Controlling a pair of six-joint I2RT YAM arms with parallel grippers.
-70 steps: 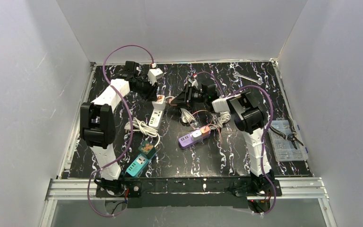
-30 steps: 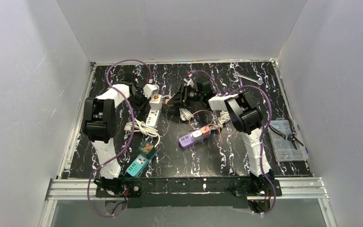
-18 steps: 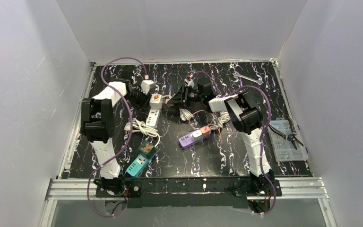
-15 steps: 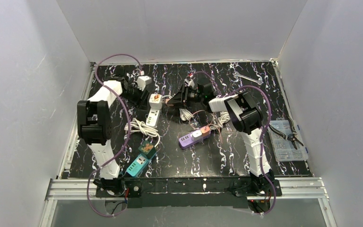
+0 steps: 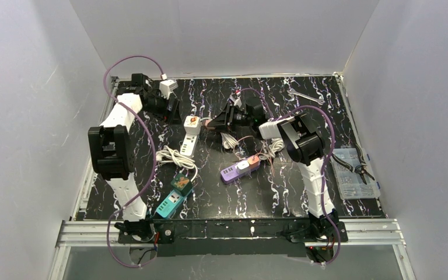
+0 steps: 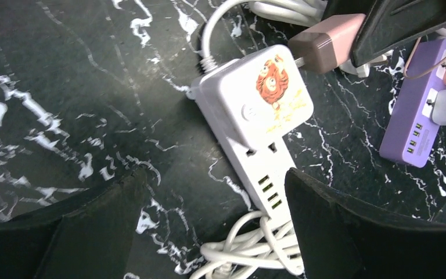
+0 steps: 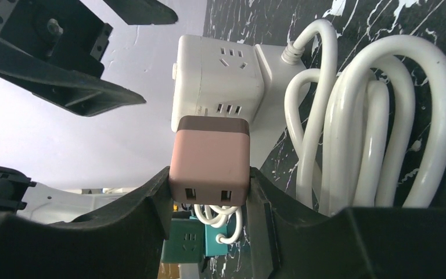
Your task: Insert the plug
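Note:
A white power strip [image 5: 191,135] with a cube head and a tiger sticker [image 6: 273,88] lies at the table's middle left. My right gripper [image 7: 209,181] is shut on a pink plug [image 7: 211,158], whose brown end faces the side of the cube [image 7: 219,75] across a small gap. The top view shows the plug [image 5: 209,123] right of the cube, with my right gripper [image 5: 217,123] behind it. My left gripper [image 6: 212,180] stands open above the strip with nothing between its fingers. From above, the left gripper [image 5: 170,108] hangs to the far left of the cube, apart from it.
The strip's white cable [image 5: 178,157] is coiled to its right. A purple strip [image 5: 238,170] with adapters lies mid-table and a teal one [image 5: 172,202] near the front. A wrench [image 5: 305,96] lies at the back right. A parts box [image 5: 354,172] sits at the right edge.
My left gripper has opened, let go of the cube and drawn back toward the far left corner. The right gripper keeps the plug at the cube.

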